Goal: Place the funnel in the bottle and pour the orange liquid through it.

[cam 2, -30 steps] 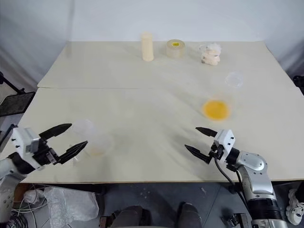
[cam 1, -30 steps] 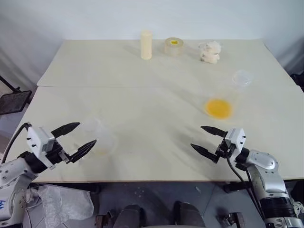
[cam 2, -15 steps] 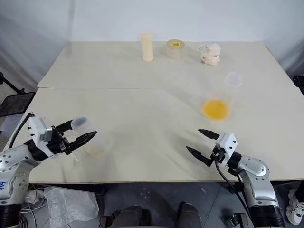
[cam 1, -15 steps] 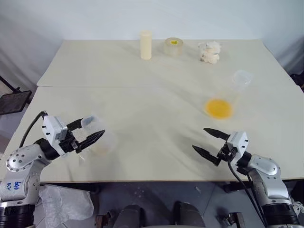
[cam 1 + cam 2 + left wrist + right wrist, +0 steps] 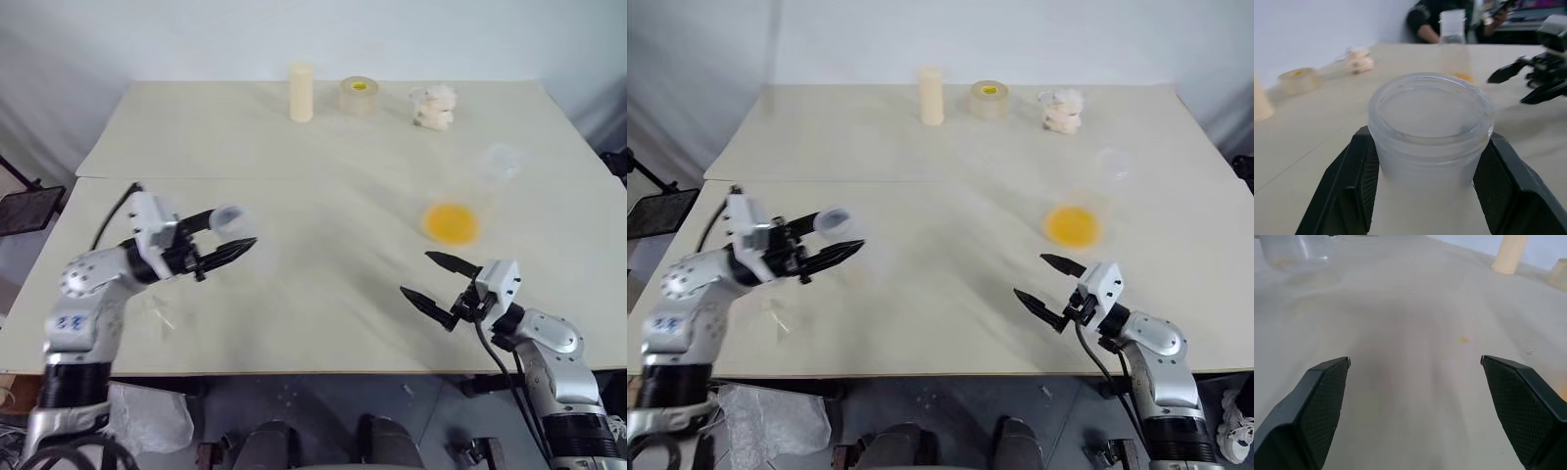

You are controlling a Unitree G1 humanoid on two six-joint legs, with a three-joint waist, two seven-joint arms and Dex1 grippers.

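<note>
Left gripper [image 5: 235, 227]: part-closed on the neck of the clear colourless cone-bodied bottle [image 5: 1430, 127], gripped below the rim so the mouth stays free for a funnel.
Bottle position: held clear of the cream table [image 5: 323, 147], left side.
Right gripper [image 5: 416, 273]: fingers spread wide, empty, hovering low.
Translucent orange liquid [image 5: 451, 223]: pooled in a clear flask just beyond the right gripper, likely its next pick.
Funnel: too faint to place.

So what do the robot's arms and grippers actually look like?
Both arms are silver-grey metal with rounded joints and a black cable along each. The left gripper and right gripper each carry a white block and two tapered black jaws. The left arm bears blue writing.
</note>
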